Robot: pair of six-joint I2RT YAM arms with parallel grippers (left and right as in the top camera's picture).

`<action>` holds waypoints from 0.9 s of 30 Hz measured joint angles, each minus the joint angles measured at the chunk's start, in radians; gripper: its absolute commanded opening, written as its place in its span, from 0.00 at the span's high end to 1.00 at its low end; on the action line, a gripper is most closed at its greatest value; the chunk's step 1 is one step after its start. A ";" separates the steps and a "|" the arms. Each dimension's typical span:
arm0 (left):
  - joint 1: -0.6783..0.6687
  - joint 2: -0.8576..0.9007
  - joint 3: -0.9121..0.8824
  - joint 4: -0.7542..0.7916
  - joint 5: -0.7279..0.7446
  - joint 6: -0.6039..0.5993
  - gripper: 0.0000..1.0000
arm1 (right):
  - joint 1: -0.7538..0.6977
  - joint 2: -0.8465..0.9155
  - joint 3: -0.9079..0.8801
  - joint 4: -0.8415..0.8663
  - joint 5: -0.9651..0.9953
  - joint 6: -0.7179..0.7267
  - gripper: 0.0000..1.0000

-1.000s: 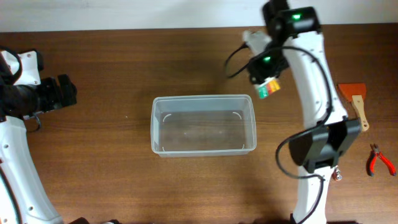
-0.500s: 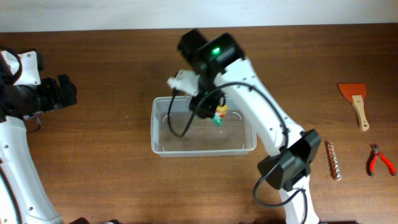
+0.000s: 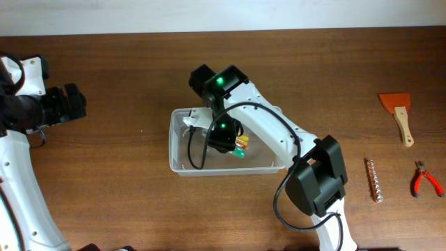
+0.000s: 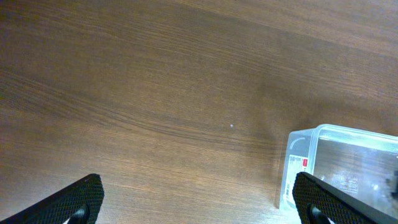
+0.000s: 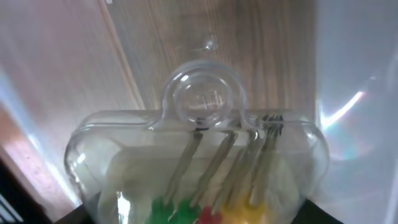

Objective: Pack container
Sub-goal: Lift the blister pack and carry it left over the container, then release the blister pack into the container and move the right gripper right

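Note:
The clear plastic container (image 3: 178, 137) stands mid-table; its left corner shows in the left wrist view (image 4: 301, 163). My right gripper (image 3: 235, 146) reaches down inside it, opening to release a clear blister pack of small screwdrivers (image 5: 199, 163) with green, red and yellow handles (image 3: 241, 147). The pack fills the right wrist view over the container's floor. My left gripper (image 4: 199, 202) is open and empty over bare wood left of the container (image 3: 66, 104).
At the far right lie an orange scraper with a wooden handle (image 3: 398, 111), red-handled pliers (image 3: 425, 179) and a strip of metal bits (image 3: 373, 179). The table's back edge runs along the top.
My right arm swung left from beyond the container's right end, carrying the pack over the container, then lowered it inside. The left arm has not moved.

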 measured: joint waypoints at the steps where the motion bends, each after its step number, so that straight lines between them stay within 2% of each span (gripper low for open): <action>1: 0.000 0.000 0.000 0.000 0.000 0.000 0.01 | 0.000 0.000 -0.020 0.014 0.000 -0.001 0.35; 10: 0.000 0.000 0.000 0.000 0.000 0.000 0.01 | 0.000 0.000 -0.136 0.117 0.000 -0.011 0.25; 20: 0.000 0.000 0.000 0.000 0.000 0.000 0.01 | -0.013 0.000 -0.184 0.152 0.000 -0.001 0.23; 22: 0.000 0.000 0.000 0.000 0.000 0.000 0.01 | -0.020 0.000 -0.179 0.146 0.000 0.019 0.18; 25: 0.000 0.000 0.000 0.000 0.000 0.000 0.01 | -0.031 0.000 -0.123 0.091 0.001 0.061 0.01; 27: 0.000 0.000 0.000 0.000 0.000 0.000 0.01 | -0.040 0.000 -0.035 0.024 0.003 0.081 0.01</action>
